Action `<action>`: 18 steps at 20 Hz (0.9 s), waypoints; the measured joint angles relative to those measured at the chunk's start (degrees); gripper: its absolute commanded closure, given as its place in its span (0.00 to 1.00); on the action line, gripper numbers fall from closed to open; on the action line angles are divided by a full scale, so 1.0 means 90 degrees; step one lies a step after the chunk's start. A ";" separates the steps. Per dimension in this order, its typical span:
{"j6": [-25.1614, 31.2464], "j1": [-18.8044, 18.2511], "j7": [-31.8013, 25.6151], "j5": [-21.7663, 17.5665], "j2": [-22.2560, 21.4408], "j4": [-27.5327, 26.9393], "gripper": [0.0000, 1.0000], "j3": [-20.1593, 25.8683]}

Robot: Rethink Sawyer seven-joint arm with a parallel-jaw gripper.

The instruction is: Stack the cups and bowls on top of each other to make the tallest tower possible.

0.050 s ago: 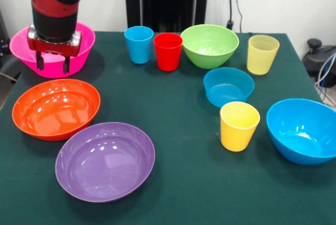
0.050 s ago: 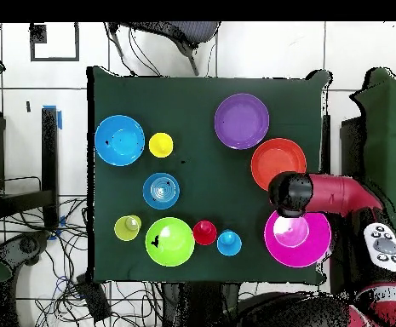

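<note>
The gripper (image 1: 52, 63) hangs just in front of the pink bowl (image 1: 79, 39), which stands right way up at a back corner of the table (image 1: 184, 146). Its two short fingers (image 1: 40, 61) are spread apart with nothing between them, their tips below the bowl's near rim and in front of its outer wall; whether they touch the plastic cannot be told. From overhead the arm's black wrist covers the rim of the pink bowl on the side toward the orange bowl (image 1: 55, 108).

Six bowls are in view, all upright and none stacked: the pink one, the orange one just beside it along the same table edge, the purple bowl (image 1: 105, 160) next along near the front edge, the green bowl (image 1: 209, 45) at the back edge, a small blue bowl (image 1: 228, 86) near the table's middle, and a larger blue bowl (image 1: 303, 129) at the opposite side edge.

Four cups stand mouth up: a blue cup (image 1: 138, 44) and a red cup (image 1: 168, 51) touching or nearly so, side by side at the back edge beside the green bowl; a pale translucent yellow cup (image 1: 262, 53) on the green bowl's other side; and an opaque yellow cup (image 1: 239, 126) between the two blue bowls.

Nothing lies between the gripper and the pink bowl.
</note>
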 measured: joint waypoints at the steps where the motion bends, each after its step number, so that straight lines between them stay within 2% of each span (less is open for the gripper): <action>1: -0.0001 -0.0008 0.0000 0.0021 -0.0029 0.0011 0.00 0.0005; 18: 0.0000 -0.0052 0.0000 0.0293 -0.0649 0.0056 0.00 0.0091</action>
